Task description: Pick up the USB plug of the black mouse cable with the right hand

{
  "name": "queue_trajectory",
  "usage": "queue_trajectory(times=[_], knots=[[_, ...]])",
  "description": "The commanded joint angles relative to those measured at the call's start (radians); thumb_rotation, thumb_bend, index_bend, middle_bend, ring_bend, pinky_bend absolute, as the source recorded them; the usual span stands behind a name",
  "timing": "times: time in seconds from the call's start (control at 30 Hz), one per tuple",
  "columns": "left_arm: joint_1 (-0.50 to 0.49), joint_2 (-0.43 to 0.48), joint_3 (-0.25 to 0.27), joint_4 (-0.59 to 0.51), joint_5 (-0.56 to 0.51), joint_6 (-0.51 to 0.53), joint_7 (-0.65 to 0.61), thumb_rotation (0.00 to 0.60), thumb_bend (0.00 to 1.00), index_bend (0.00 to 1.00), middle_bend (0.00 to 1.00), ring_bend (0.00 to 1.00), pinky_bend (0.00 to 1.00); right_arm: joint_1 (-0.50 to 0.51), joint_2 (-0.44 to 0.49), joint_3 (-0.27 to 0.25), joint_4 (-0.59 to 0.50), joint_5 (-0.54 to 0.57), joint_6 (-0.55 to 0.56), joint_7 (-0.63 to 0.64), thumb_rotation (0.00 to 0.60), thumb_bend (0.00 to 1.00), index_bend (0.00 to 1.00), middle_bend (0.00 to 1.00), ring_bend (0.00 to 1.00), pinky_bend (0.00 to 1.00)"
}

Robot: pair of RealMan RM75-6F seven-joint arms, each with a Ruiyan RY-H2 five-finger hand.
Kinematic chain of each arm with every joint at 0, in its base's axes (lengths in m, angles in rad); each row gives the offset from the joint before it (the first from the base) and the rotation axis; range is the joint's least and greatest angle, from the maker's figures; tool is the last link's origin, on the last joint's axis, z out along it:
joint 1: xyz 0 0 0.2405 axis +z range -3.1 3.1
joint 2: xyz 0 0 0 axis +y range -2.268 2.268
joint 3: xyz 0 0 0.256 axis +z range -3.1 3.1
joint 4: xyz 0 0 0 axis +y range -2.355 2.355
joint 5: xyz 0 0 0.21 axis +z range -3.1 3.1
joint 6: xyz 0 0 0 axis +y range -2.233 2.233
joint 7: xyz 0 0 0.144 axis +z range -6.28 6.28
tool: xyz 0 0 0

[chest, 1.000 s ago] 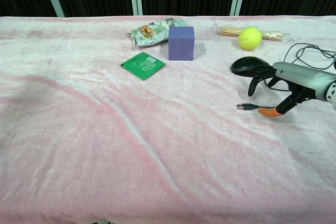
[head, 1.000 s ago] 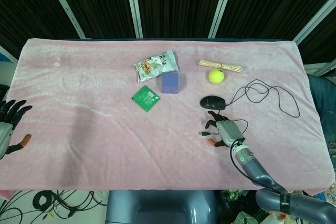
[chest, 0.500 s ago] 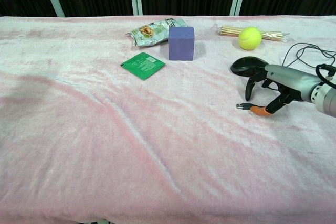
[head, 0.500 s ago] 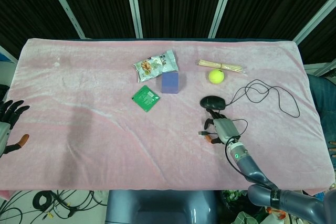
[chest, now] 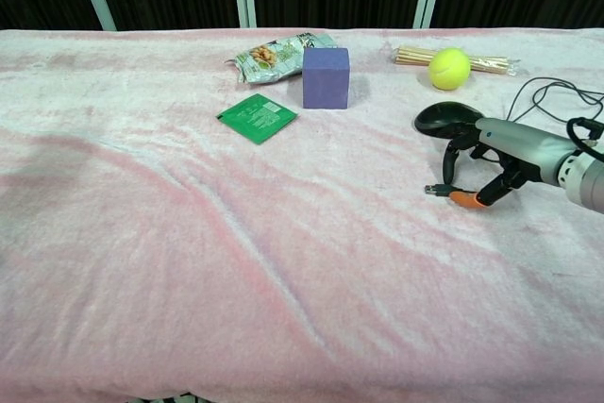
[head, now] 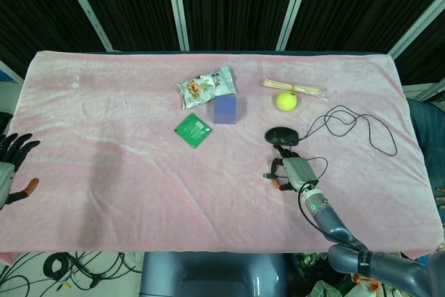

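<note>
The black mouse (chest: 445, 117) lies right of centre on the pink cloth, and its cable (head: 361, 126) loops off to the right. The USB plug (chest: 431, 190) lies on the cloth just in front of the mouse, its metal tip pointing left. My right hand (chest: 500, 153) is bent over the plug from the right. Its orange thumb tip touches the plug's rear and the dark fingers (chest: 449, 165) curl down over it, pinching it. In the head view the plug sticks out to the left of the right hand (head: 290, 170). My left hand (head: 10, 165) hovers at the table's far left edge, fingers spread, holding nothing.
A yellow tennis ball (head: 286, 101) and a bundle of wooden skewers (head: 292, 88) lie behind the mouse. A purple block (head: 225, 109), a green packet (head: 192, 131) and a snack bag (head: 206, 86) sit left of centre. The cloth's front edge runs well in front of my right hand.
My right hand has slid left and lowered onto the plug, and its thumb and fingers have closed in around it. The plug has stayed in place. The left hand has drifted a little.
</note>
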Motion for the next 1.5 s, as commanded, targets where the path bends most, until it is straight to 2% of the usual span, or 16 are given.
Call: queue_trajectory(times=[0.03,0.23,0.47,0.77,0.87,1.17,1.33,1.5], knots=[[0.0,-0.001,0.0,-0.001,0.002,0.001,0.002,0.6,0.31,0.15,0.07,0.0,0.0,0.002,-0.002,-0.003,0.004,0.001,-0.006,0.002,0.6,0.3,0.54,0.06,0.12,0.17],[0.002,-0.002,-0.003,-0.001,0.003,0.004,0.001,0.6,0.31,0.15,0.06,0.0,0.0,0.008,-0.009,-0.005,0.015,0.006,-0.014,0.003,0.6,0.31,0.55,0.06,0.12,0.17],[0.005,-0.002,-0.005,0.002,0.005,0.007,-0.009,0.6,0.31,0.15,0.06,0.0,0.0,0.011,-0.009,-0.009,0.012,0.009,-0.019,0.002,0.6,0.36,0.59,0.06,0.12,0.17],[0.007,-0.001,-0.008,0.005,0.003,0.01,-0.017,0.6,0.31,0.15,0.06,0.0,0.0,-0.021,0.023,0.023,-0.045,-0.055,0.046,0.117,0.6,0.39,0.6,0.06,0.12,0.17],[0.009,-0.001,-0.009,0.005,0.002,0.013,-0.017,0.6,0.31,0.15,0.06,0.0,0.0,-0.053,0.055,0.038,-0.093,-0.107,0.095,0.216,0.6,0.39,0.6,0.06,0.12,0.17],[0.012,-0.003,-0.01,-0.005,0.005,0.019,-0.017,0.6,0.31,0.15,0.06,0.0,0.0,-0.139,0.165,0.027,-0.165,-0.318,0.273,0.478,0.6,0.39,0.6,0.06,0.12,0.17],[0.008,-0.01,-0.018,-0.012,0.002,0.02,-0.003,0.6,0.31,0.15,0.06,0.0,0.0,-0.178,0.237,0.021,-0.214,-0.419,0.39,0.556,0.6,0.39,0.61,0.06,0.12,0.17],[0.005,-0.015,-0.019,-0.009,-0.006,0.011,0.01,0.6,0.31,0.15,0.06,0.0,0.0,-0.212,0.292,-0.006,-0.278,-0.519,0.496,0.573,0.6,0.39,0.61,0.06,0.12,0.17]])
